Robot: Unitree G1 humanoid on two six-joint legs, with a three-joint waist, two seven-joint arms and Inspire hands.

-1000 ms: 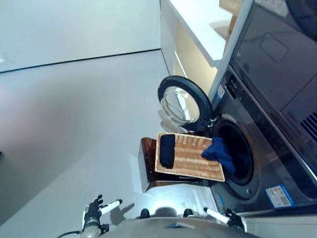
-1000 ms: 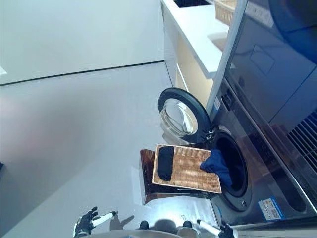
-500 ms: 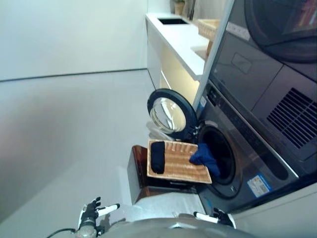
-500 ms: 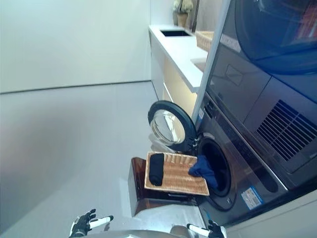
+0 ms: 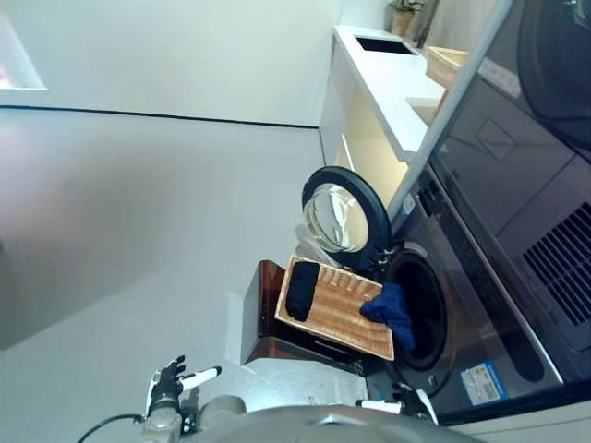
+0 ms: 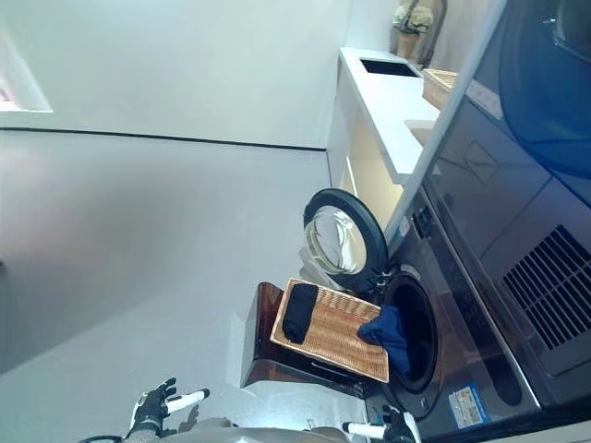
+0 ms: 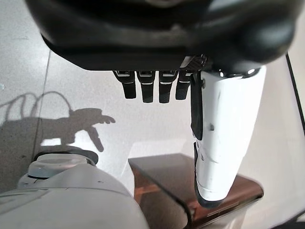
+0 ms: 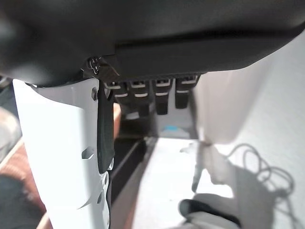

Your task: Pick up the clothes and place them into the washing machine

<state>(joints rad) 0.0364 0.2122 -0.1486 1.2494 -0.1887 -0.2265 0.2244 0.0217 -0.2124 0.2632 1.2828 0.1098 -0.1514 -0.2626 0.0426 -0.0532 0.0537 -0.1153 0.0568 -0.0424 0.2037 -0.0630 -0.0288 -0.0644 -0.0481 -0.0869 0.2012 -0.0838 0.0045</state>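
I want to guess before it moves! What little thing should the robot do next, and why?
Probably reach the right hand toward the wicker basket. Both hands hang low and hold nothing, the right hand too, while the washing machine door stands open and a blue cloth hangs at the drum's mouth.

A home laundry room: a front-loading washing machine (image 5: 462,305) stands with its round door (image 5: 343,217) swung open, a second appliance (image 6: 545,138) stacked above it. Beside them runs a white counter (image 6: 392,101) with a sink (image 6: 388,66) and a potted plant (image 6: 411,18). A wicker basket (image 5: 337,309) sits on a brown stand (image 5: 263,318) on the pale floor (image 5: 138,231).
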